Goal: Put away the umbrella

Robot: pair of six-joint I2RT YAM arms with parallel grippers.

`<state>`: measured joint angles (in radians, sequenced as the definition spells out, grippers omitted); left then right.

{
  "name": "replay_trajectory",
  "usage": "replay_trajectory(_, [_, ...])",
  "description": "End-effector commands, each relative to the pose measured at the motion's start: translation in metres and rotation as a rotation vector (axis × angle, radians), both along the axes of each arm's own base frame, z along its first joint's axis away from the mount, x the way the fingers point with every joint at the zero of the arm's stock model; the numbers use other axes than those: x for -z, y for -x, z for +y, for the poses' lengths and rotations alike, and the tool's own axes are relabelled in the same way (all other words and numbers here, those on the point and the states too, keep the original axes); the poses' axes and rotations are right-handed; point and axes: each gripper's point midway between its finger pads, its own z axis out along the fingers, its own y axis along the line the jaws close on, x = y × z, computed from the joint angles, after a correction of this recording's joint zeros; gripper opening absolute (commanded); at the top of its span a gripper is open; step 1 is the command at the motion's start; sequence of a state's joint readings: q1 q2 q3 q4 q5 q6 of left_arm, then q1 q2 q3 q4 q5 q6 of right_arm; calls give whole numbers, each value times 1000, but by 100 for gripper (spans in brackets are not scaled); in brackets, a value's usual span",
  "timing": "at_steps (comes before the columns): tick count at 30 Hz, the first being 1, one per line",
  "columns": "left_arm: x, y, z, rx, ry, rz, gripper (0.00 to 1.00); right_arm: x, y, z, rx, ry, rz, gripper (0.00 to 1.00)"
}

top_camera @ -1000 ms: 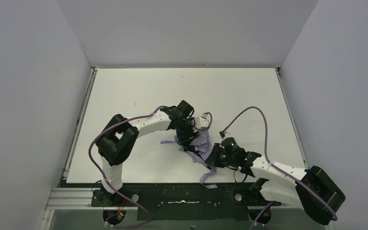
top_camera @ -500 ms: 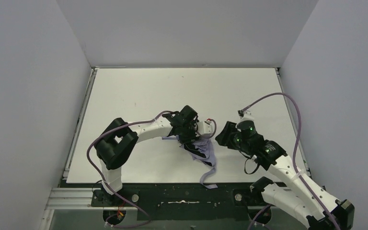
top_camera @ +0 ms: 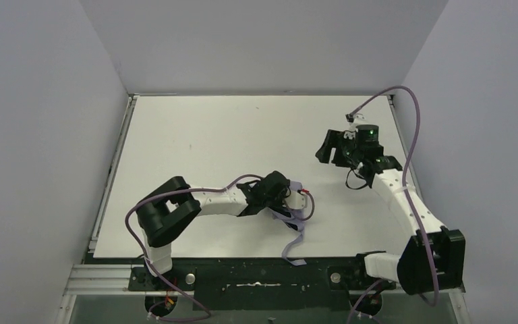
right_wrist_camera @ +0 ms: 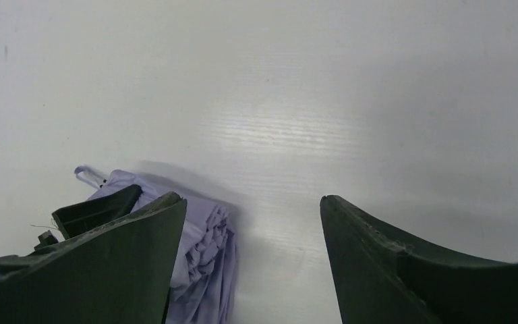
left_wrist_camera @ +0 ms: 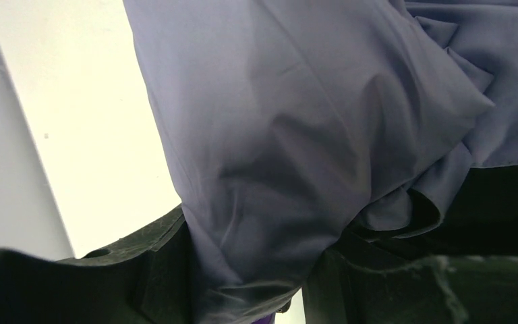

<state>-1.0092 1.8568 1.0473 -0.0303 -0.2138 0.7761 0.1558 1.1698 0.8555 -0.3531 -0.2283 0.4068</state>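
Two arms share the work. From above, the left gripper (top_camera: 282, 201) sits low near the front of the table (top_camera: 209, 135), closed on the umbrella (top_camera: 289, 214). The umbrella is a crumpled lavender bundle lying on the surface at that gripper's tips. A strip (top_camera: 295, 251) of it trails down to the dark rail (top_camera: 243, 270). The right gripper (top_camera: 325, 150) hangs well apart, over the far right of the table, spread wide and holding nothing.

The left wrist view is filled with creased lavender cloth. It runs down between the two black fingers (left_wrist_camera: 141, 277), which pinch it.

The right wrist view shows its jaws far apart with mostly bare table between them. The umbrella lies lower left, its pleats bunched.

On this showing the canopy is gathered but loose, neither wrapped nor fastened. Collapsing seems done; rolling it tight and tying it look left to do. The table is white and matt, with plain pale walls (top_camera: 263, 40) on three sides.
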Motion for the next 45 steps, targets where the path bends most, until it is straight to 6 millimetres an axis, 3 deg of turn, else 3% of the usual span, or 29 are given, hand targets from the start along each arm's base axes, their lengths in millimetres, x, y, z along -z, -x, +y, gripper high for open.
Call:
replay_trajectory(1, [14, -9, 10, 12, -98, -126, 0, -23, -20, 34, -409, 15, -72, 75])
replay_trajectory(5, [16, -9, 8, 36, -115, -176, 0, -4, -21, 42, -605, 57, 22, 75])
replay_trajectory(12, [20, -7, 7, 100, -143, -267, 0, 8, -19, 73, -958, -3, 103, 75])
replay_trajectory(16, [21, -8, 7, 110, -141, -293, 0, 17, -11, 88, -1073, -16, 143, 78])
replay_trajectory(22, [20, -8, 8, 116, -137, -308, 0, 49, 12, 111, -1196, 35, 241, 81])
replay_trajectory(36, [21, -5, 8, 123, -126, -287, 0, 93, 53, 101, -1262, 29, 462, 81])
replay_trajectory(45, [6, -9, 6, 84, -62, -322, 0, 121, 56, 88, -1200, 100, 579, 73])
